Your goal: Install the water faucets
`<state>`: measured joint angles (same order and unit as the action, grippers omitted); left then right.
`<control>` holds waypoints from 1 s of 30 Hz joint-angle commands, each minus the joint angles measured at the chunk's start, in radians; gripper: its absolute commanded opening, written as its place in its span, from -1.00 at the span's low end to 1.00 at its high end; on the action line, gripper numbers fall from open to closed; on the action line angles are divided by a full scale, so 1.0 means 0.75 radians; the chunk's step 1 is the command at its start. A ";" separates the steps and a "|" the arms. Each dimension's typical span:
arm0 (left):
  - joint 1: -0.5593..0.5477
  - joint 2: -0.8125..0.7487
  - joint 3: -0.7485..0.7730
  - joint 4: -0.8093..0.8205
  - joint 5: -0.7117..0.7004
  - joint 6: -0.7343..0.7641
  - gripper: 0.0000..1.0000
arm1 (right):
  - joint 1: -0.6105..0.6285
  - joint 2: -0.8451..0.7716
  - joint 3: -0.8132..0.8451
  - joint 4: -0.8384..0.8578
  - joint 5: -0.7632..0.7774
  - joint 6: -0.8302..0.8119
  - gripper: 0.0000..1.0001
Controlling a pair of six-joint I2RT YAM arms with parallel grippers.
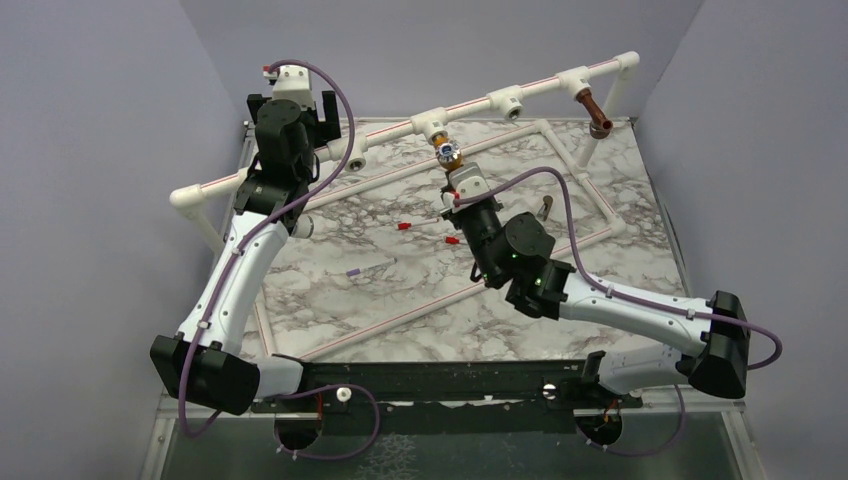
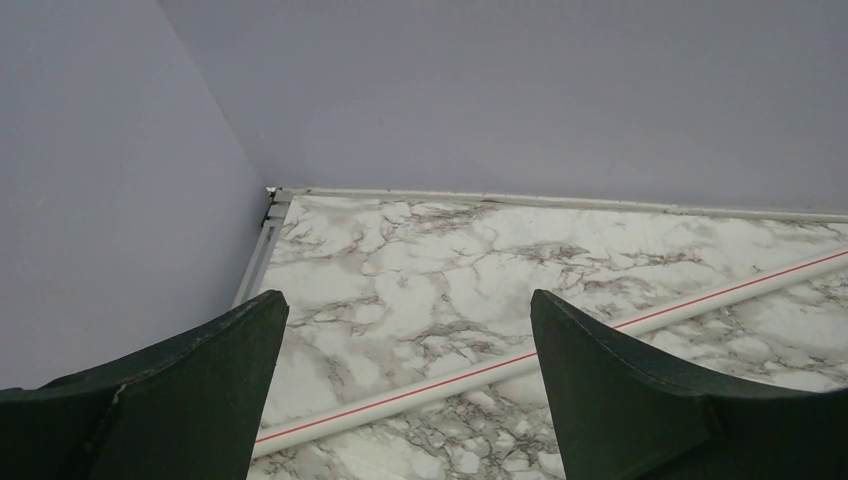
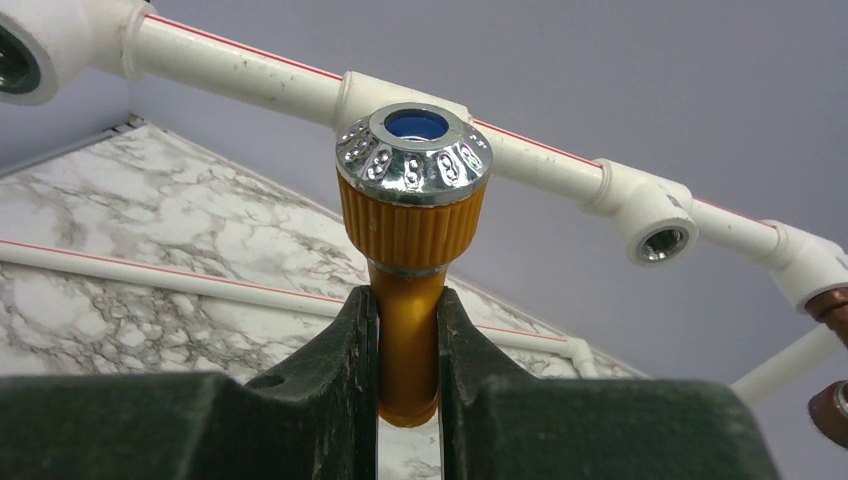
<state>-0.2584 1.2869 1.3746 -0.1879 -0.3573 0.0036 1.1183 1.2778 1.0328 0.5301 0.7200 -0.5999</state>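
Observation:
The orange-yellow faucet (image 3: 408,245) with its silvery round cap and blue centre stands right below a white tee on the raised pipe (image 3: 250,75); it also shows in the top view (image 1: 446,153). My right gripper (image 3: 407,310) is shut on its stem and shows in the top view too (image 1: 452,172). The dark brown faucet (image 1: 596,112) hangs from the tee at the pipe's right end and shows at the right edge of the right wrist view (image 3: 830,310). My left gripper (image 2: 408,305) is open and empty above the back left corner, by the pipe's left part (image 1: 325,115).
White tee fittings (image 1: 505,104) with open sockets sit along the raised pipe. Thin white pipes with a red stripe (image 2: 560,350) lie on the marble table (image 1: 400,300). Small red-tipped pieces (image 1: 405,227) and a grey metal part (image 1: 545,208) lie on it. Grey walls close three sides.

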 commanded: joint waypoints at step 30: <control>-0.067 0.012 -0.070 -0.103 0.041 -0.019 0.86 | -0.109 -0.043 0.002 0.059 0.100 1.006 -0.99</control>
<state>-0.2588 1.2869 1.3655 -0.1631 -0.3683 0.0059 1.0801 1.2530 1.0290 0.4889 0.7376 -0.0750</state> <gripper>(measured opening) 0.928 0.243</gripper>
